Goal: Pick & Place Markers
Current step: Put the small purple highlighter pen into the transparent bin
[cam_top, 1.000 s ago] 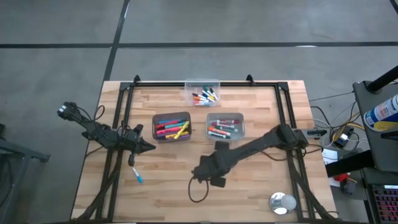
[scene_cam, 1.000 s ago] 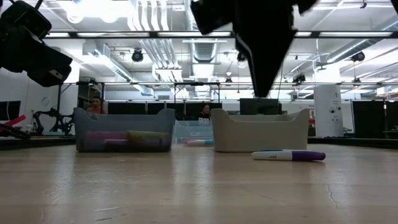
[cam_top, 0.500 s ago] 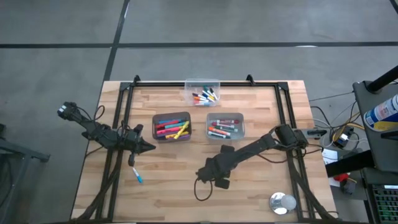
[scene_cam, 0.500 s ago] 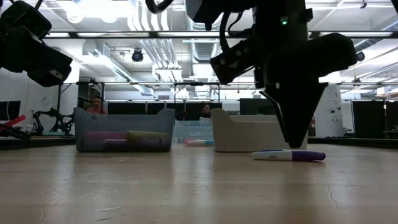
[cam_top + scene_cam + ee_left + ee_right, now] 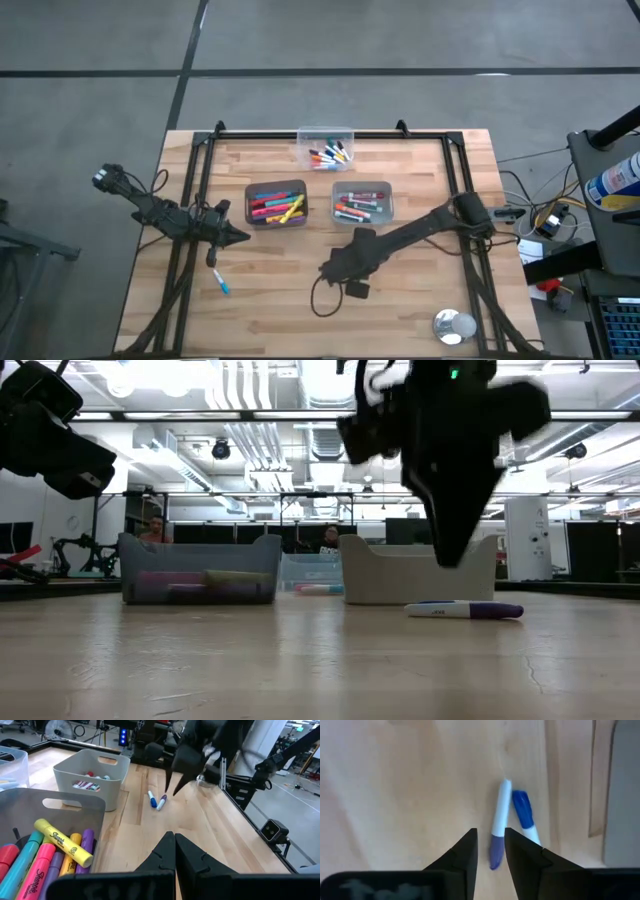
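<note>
Markers, high view: many lie in three bins on the table [image 5: 190, 305]: a clear bin [image 5: 325, 147] at the middle of the far edge, a dark bin [image 5: 276, 203] and a grey bin [image 5: 361, 202] side by side nearer the centre; one blue-capped marker [image 5: 220, 283] lies loose toward the near left corner.
Right gripper, high view: the right gripper [image 5: 326, 268] sits near the table's middle, just nearside of the grey bin; its fingers cannot be made out from above.
Left gripper, high view: the left gripper [image 5: 240, 237] rests by the dark bin's near left corner, fingers pressed together with nothing between them.
Tape roll, high view: a silver tape roll [image 5: 454, 325] lies near the near right corner.
Low view: a purple-capped marker [image 5: 464, 609] lies flat on the wood in front of the grey bin, with the right gripper hanging above it, clear of it.
Left wrist view: yellow, pink and purple markers fill the dark bin; the purple-capped marker and a blue one lie together on bare wood to the right of the grey bin.
Right wrist view: fingers [image 5: 466, 851] stand narrowly apart above the purple-capped marker; its purple cap shows in the gap, and whether they touch it cannot be told. The blue marker [image 5: 523, 813] lies just beside it.
</note>
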Controlling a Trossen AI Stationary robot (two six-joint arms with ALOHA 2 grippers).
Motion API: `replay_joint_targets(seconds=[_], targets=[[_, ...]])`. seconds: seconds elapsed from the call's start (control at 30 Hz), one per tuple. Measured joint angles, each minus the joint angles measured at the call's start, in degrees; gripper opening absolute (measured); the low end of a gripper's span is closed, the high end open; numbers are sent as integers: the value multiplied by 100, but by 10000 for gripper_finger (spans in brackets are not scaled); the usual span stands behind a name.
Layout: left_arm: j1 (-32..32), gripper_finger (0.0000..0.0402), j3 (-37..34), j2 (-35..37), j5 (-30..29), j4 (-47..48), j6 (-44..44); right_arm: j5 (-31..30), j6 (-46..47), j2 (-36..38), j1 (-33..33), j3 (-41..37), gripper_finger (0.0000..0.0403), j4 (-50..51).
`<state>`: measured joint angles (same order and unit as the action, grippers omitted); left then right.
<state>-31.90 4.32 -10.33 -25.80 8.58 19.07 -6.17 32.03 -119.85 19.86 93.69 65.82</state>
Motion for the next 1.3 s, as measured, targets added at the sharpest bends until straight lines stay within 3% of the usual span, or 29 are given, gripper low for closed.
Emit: replay_joint_targets(seconds=[0.3,0.53,0.8,1.3], targets=[[2,0,0,0,0,-2,-2,2,604,1634,-27,-2145,74,-2530],[1,0,-1,0,0,-2,-28,63,1476,1973,2,-3279,69,-3360],[1,0,0,0,0,-2,-86,37,1503,1967,100,-3617,84,-4133],[1,0,-2,0,0,-2,-92,-425,1554,1962,100,-3736,118,-4064]])
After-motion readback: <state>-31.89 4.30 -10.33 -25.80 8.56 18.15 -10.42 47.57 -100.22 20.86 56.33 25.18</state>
